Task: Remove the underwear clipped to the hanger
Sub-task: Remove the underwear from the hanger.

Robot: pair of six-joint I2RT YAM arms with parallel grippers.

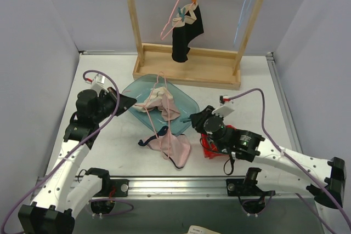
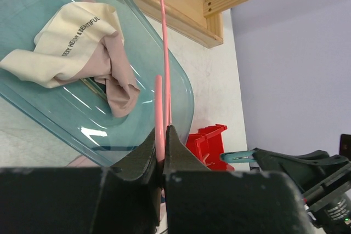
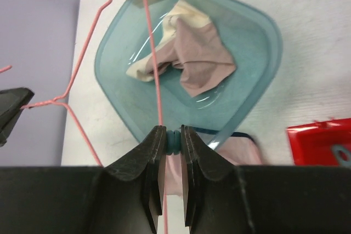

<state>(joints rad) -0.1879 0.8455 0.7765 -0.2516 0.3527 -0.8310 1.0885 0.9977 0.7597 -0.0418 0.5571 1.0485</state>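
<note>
The left gripper (image 2: 163,135) is clamping the wire of the pink hanger (image 2: 163,36), which is extending over the teal tray (image 1: 136,89). The right gripper (image 3: 173,134) is pinching a teal clothespin (image 3: 173,141) off that hanger, at the tray's right rim. One pale pink and beige underwear (image 3: 192,53) is resting inside the tray. A dark-trimmed pink underwear (image 1: 173,147) is lying on the table just in front of the tray. The black underwear (image 1: 189,31) is hanging clipped to a second hanger (image 1: 174,12) on the wooden rack (image 1: 189,75) behind the tray. A red bin (image 3: 318,138) is sitting right of the tray.
</note>
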